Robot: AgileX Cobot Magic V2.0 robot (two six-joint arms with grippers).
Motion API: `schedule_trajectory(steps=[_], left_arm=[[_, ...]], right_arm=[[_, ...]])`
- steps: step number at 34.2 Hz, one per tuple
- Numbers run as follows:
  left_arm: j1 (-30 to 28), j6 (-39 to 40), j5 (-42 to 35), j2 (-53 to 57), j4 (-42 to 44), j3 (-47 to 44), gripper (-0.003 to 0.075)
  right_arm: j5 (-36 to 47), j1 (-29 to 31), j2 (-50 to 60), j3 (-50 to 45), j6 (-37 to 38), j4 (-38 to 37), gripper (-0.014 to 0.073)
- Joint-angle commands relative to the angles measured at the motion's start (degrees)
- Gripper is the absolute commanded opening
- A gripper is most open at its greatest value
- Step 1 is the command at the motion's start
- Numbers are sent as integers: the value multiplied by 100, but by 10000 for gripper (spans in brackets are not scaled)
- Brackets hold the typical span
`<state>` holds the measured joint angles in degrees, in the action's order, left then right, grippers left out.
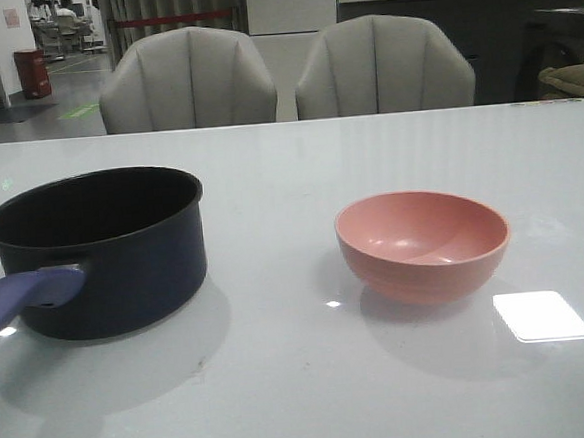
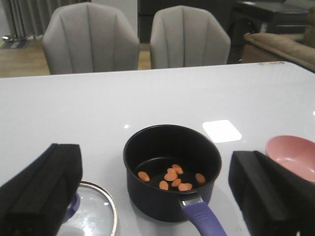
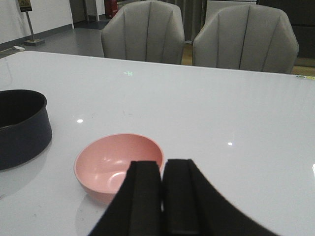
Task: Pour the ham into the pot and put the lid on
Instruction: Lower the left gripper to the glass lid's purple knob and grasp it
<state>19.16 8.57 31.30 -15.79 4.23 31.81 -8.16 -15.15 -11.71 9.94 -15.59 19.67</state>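
Hovering with fingers spread, left gripper (image 2: 157,196) has a clear path to the lid (image 2: 93,214) at seven o'clock; right gripper (image 3: 162,196) fingers pressed together.

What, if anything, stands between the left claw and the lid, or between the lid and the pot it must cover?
Nothing visible does. The left claw is open above the table, the lid lies flat just beside the pot, and the pot's mouth is open with only the ham inside. The pink bowl sits off on the pot's other side.

You've got a glossy white table (image 1: 304,389): pot (image 1: 125,261) near its left edge, lid (image 2: 96,214) beside it, pink bowl (image 1: 424,245) right of centre.
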Motion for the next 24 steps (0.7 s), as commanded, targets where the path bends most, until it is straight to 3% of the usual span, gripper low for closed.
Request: schedule_trajectory(steps=[1,5,15,21,24], left_arm=[[35,907,-138,-789,831,662,659],[35,1486,94,-1715,1618,1167,659],[-122,1818,413,-3597,1521,2028,659],[-1003,1737,649,-4564,812,2372,659],[-1540,1214,776,-4999,340,2531,659]], right_arm=[[391,2,-40,166,-34,36,146],[391,2,-40,166,-34,36,146],[391,2,-40,166,-34,36,146],[391,2,-40,166,-34,36,146],[391,2,-40,166,-34,36,146]])
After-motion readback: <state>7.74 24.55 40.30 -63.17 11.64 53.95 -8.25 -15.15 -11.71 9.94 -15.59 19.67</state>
